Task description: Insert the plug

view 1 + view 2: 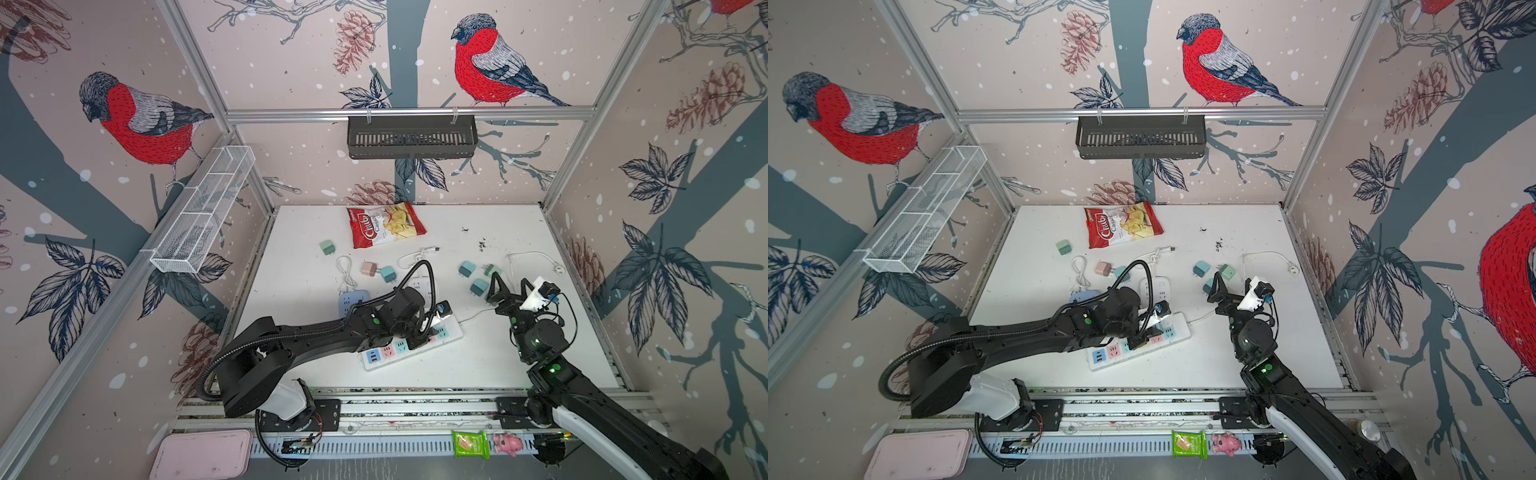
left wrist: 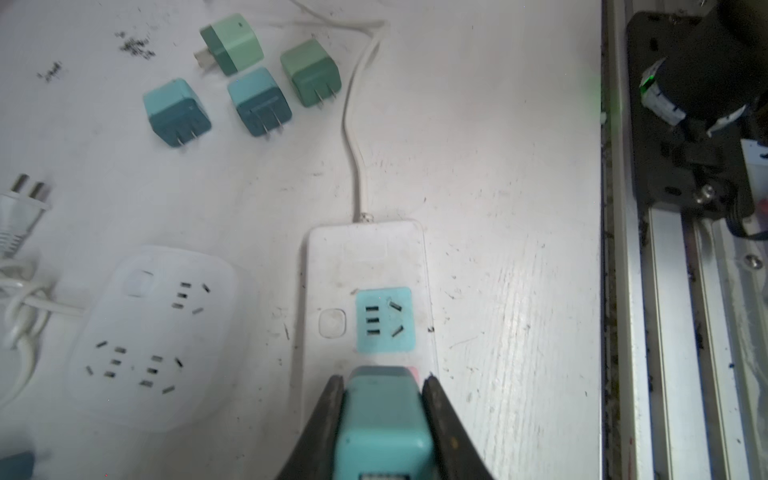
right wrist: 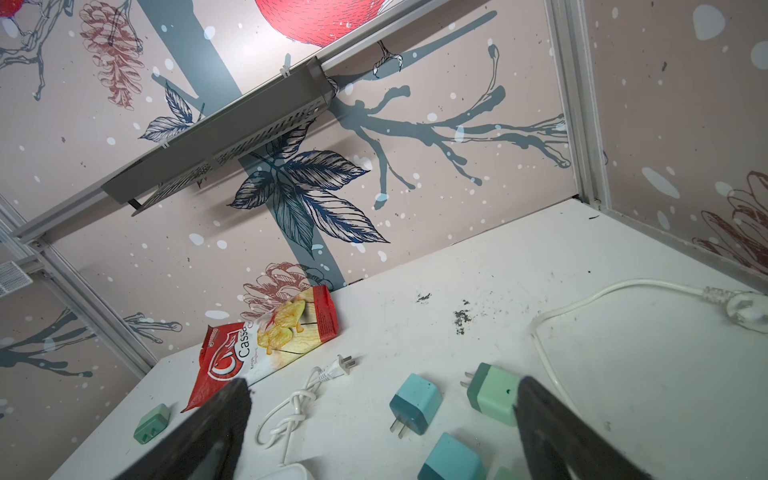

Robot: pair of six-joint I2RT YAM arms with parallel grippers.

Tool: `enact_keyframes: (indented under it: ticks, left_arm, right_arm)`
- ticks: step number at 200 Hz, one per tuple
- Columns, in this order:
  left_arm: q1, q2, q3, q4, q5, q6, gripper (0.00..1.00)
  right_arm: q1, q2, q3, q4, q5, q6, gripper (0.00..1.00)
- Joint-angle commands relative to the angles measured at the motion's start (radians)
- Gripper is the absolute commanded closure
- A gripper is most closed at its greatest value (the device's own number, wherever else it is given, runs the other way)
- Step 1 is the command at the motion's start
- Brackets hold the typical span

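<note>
Clenched on the teal plug (image 2: 384, 419), the left gripper (image 2: 382, 380) is being poised low over the long power strip (image 2: 365, 249), just beside its teal socket (image 2: 384, 320) on the side away from the cord. It is seemingly above a pink socket (image 2: 412, 371), though the prongs are being hidden by the plug's own body, so contact cannot be told. The insertion step is judged to be in hand and not yet finished. Next, the prongs are to be lined up with the slots and pressed straight down, since a tilted push could skid the strip. The right gripper (image 3: 382, 390) is being held spread wide and empty, beyond the strip's cord end. Eight adapters are being counted in all — one gripped, four loose adapters (image 2: 259, 102) clustered past the cord end, and three further adapters (image 1: 368, 268) beyond the strip's far long side. Three strips are being counted: the long one, a white rounded strip (image 2: 153, 332) beside it, and a pale blue strip (image 1: 353, 297) partly covered by the arm.
</note>
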Motion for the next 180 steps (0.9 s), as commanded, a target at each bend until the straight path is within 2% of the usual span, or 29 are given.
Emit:
enact_keyframes:
  ticks: [1, 40, 62, 82, 102, 141, 165, 180]
  left_arm:
    - [-0.006, -0.005, 0.010, 0.068, 0.031, -0.002, 1.00]
    - [-0.012, 0.043, 0.037, 0.049, 0.008, 0.010, 1.00]
    - [-0.015, 0.087, 0.081, 0.067, -0.045, -0.040, 1.00]
    - [-0.017, 0.142, 0.177, -0.001, -0.067, -0.092, 1.00]
    - [-0.017, 0.188, 0.247, -0.067, -0.107, -0.075, 1.00]
    - [-0.050, 0.235, 0.303, -0.180, -0.068, -0.032, 1.00]
    - [-0.081, 0.241, 0.302, -0.204, -0.155, -0.018, 1.00]
    - [-0.081, 0.251, 0.306, -0.220, -0.163, -0.020, 1.00]
  right_arm:
    - [-0.008, -0.006, 0.026, -0.033, -0.037, 0.035, 0.00]
    - [-0.021, -0.012, 0.092, -0.117, -0.137, 0.044, 0.00]
    - [-0.023, 0.006, 0.109, -0.139, -0.129, 0.050, 0.00]
    - [-0.039, 0.012, 0.118, -0.163, -0.118, 0.067, 0.00]
    - [-0.054, 0.008, 0.108, -0.163, -0.119, 0.073, 0.00]
    - [-0.090, 0.008, 0.107, -0.183, -0.132, 0.107, 0.00]
    - [-0.098, 0.013, 0.100, -0.162, -0.142, 0.106, 0.00]
    - [-0.102, 0.021, 0.095, -0.156, -0.141, 0.110, 0.00]
